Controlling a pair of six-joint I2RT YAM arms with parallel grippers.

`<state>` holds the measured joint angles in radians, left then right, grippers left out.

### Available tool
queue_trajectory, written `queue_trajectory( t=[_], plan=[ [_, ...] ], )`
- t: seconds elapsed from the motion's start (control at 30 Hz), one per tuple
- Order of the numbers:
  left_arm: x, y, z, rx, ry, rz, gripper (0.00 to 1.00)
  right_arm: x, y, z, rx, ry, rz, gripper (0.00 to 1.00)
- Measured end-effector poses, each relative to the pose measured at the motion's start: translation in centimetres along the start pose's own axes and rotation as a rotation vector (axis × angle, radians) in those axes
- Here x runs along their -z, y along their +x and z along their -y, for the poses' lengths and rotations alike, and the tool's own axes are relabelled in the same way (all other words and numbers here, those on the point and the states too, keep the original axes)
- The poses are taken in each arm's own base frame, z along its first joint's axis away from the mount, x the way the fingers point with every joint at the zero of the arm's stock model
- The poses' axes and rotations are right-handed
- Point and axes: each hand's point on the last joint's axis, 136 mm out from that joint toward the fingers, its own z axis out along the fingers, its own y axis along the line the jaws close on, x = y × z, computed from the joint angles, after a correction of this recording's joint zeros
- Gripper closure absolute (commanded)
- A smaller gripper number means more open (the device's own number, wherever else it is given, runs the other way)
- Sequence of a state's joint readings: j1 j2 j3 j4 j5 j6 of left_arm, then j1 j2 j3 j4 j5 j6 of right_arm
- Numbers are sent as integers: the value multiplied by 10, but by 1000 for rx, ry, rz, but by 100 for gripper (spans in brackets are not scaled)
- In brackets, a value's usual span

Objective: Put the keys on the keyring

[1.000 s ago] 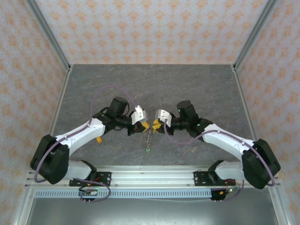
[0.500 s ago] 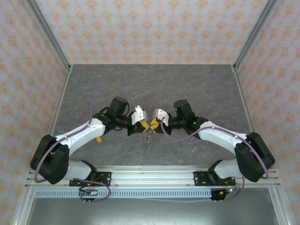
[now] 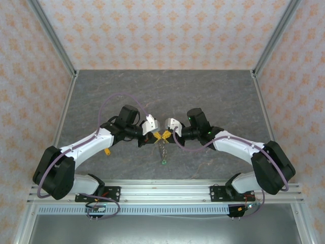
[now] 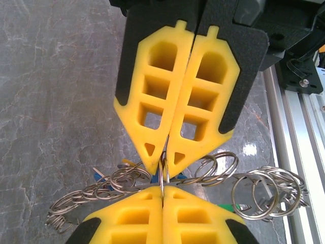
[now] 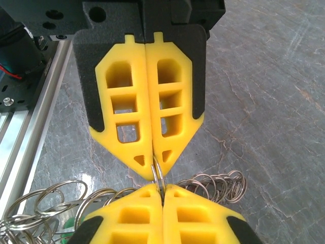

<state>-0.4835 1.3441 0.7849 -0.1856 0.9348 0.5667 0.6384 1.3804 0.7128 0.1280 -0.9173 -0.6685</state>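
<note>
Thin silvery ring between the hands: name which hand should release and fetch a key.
Left hand, probably: both it and the right hand are shut on the thin silvery ring, and a blue plastic key head lies beside its tips.

A grey marbled worktop (image 3: pixel 203 96) sat enclosed by orange-patterned walls (image 3: pixel 162 30), metal posts (image 3: pixel 51 31) at its far corners and an aluminium rail (image 3: pixel 162 190) along its near edge.

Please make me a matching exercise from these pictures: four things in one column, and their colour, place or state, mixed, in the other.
1 left gripper
2 keyring
3 green key
4 table

A grey, marbled
B silvery linked loops
C shut on a keyring loop
D just nearer the arm bases than the fingertips

Pairs: 1-C, 2-B, 3-D, 4-A
</note>
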Motion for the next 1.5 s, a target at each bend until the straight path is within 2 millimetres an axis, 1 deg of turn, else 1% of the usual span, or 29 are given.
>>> queue_trajectory(
  t=[0.07, 0.2, 0.37, 0.5, 0.6, 0.7, 0.77, 0.87, 1.0, 1.3, 1.5],
  plan=[
    [0, 0, -1, -1, -6, -2, 92, 0, 0, 0, -2, 0, -2, 100],
    [0, -1, -4, -8, -35, -10, 88, 0, 0, 1, -3, 1, -7, 100],
    [-1, -6, -3, -39, -71, -17, 87, 1, -1, -1, 2, -4, -35, 100],
    [-2, -5, -3, -46, -89, -32, 87, 1, -1, 0, 6, 1, -54, 100],
    [-3, -4, -3, -55, -93, -39, 91, 0, 0, 0, 4, 4, -58, 100],
    [-2, -4, -3, -69, -97, -49, 100, 0, 0, 0, 4, 8, -61, 100],
    [-2, -5, -4, -71, -97, -52, 100, 0, -1, 1, 3, 13, -61, 99],
    [-2, -6, -4, -74, -98, -48, 100, 2, -1, 2, -3, 29, -55, 95],
    [-3, -7, -4, -73, -100, -27, 100, 3, 1, 3, -38, 37, -28, 87],
    [-6, -11, -4, -32, -91, 33, 100, 5, 1, 7, -98, 13, 34, 86],
    [-7, -12, -6, -15, -94, 59, 100, 7, 2, 10, -108, 8, 54, 86]
  ],
)
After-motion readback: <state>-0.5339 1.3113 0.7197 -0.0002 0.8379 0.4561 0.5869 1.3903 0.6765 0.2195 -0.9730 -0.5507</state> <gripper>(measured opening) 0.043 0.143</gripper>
